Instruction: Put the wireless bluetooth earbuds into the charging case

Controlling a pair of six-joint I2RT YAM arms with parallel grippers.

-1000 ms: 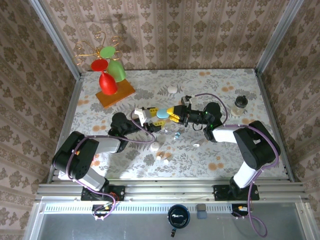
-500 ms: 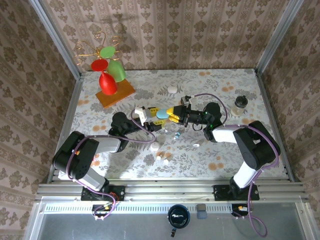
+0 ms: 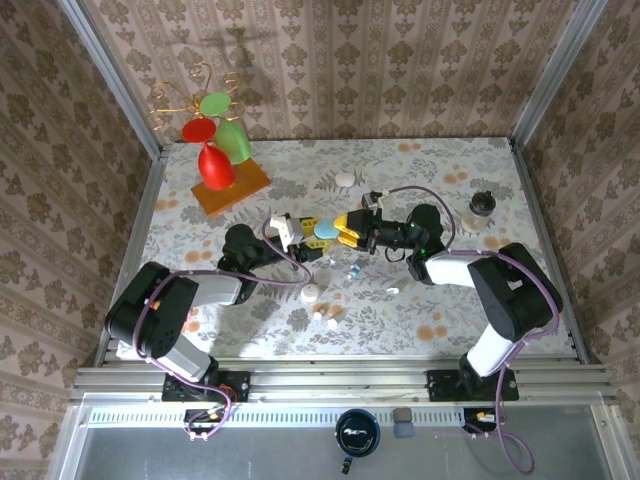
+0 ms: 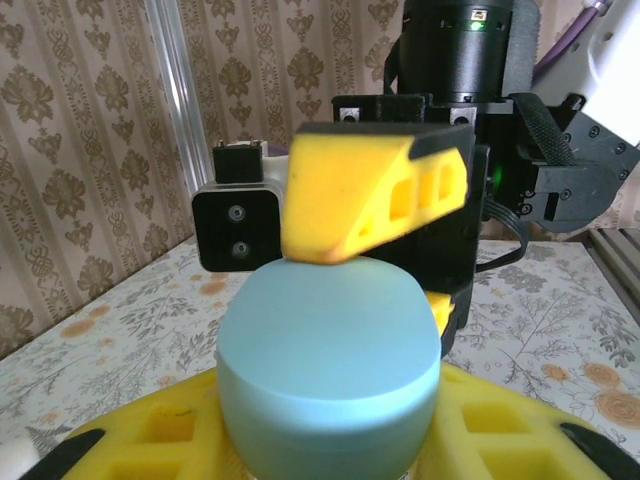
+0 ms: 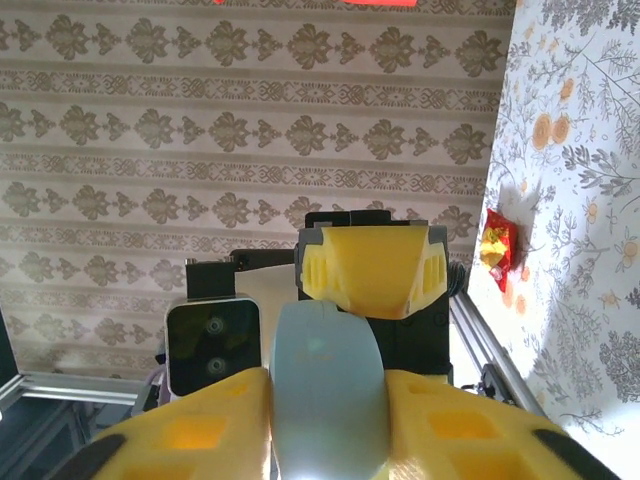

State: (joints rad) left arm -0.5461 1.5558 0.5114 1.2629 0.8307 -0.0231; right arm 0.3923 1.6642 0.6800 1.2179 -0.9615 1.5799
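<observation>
A pale blue charging case [image 3: 325, 230] is held above the table's middle, between both grippers, which meet tip to tip. My left gripper [image 3: 311, 227] has its yellow pads against the case's thin edges. My right gripper [image 3: 343, 231] is opening to let go of the same case's broad sides. The right arm's yellow finger [image 4: 370, 200] rests on the case's top in the left wrist view. On the cloth below lie the earbuds: a teal bit [image 3: 355, 270], a white bit [image 3: 392, 291] and two more white bits [image 3: 330, 321].
A white pebble-like case [image 3: 310, 294] sits just in front of the grippers. Another white round piece [image 3: 345, 179] lies further back. Red and green glasses on a wooden board [image 3: 228, 180] stand at the back left. A small jar [image 3: 481, 210] is at the right.
</observation>
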